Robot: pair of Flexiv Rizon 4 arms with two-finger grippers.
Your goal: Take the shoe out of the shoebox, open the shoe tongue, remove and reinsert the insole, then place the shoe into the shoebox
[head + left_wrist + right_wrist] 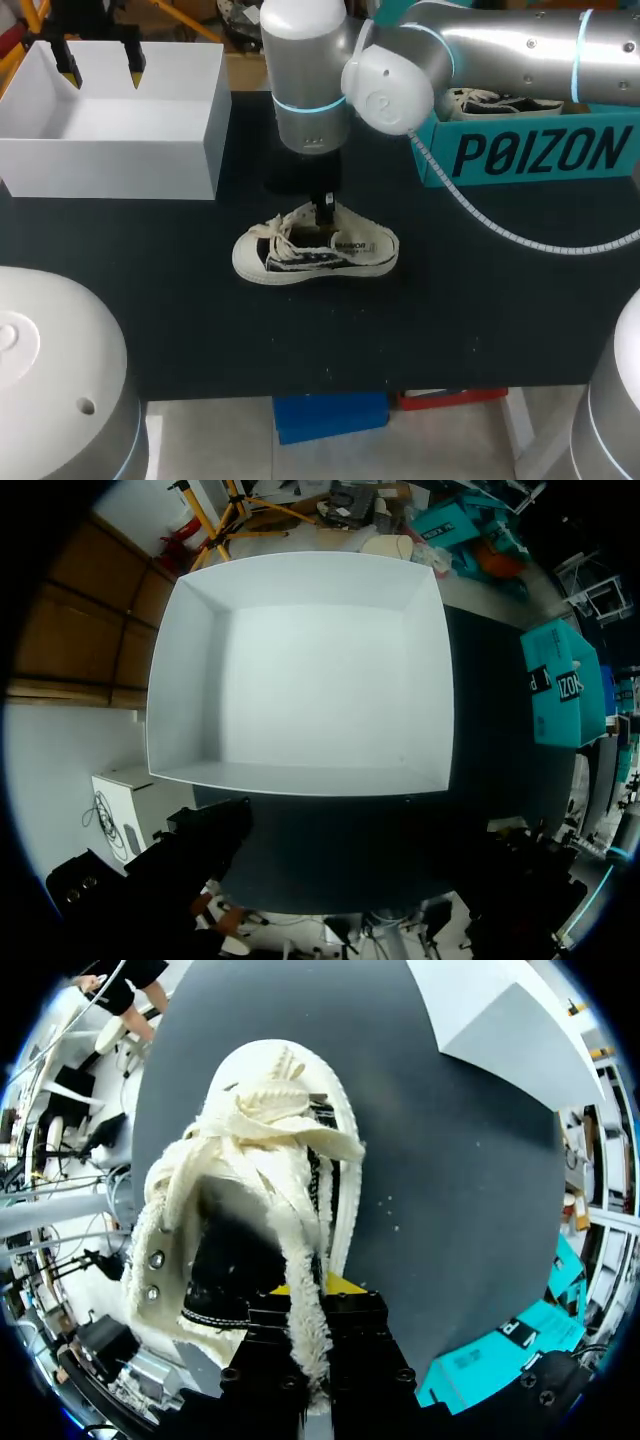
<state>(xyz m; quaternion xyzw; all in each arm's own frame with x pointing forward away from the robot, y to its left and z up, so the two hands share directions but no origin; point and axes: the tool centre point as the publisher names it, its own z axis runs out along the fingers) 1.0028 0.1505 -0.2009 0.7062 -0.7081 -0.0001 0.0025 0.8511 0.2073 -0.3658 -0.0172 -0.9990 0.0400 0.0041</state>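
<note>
Shoe sits on the black table, right gripper clamped on its frayed edge, left gripper spread open over the white box.

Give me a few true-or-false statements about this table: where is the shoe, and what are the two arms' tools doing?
1. The shoe lies on its side on the dark table, outside the boxes. True.
2. The left tool hangs open over the white box. True.
3. The white box has a shoe inside it. False: both the head view and the left wrist view show it empty.
4. The right tool hangs idle, high above the table. False: it is down at the shoe, closed on the frayed fabric at the shoe's opening.
</note>
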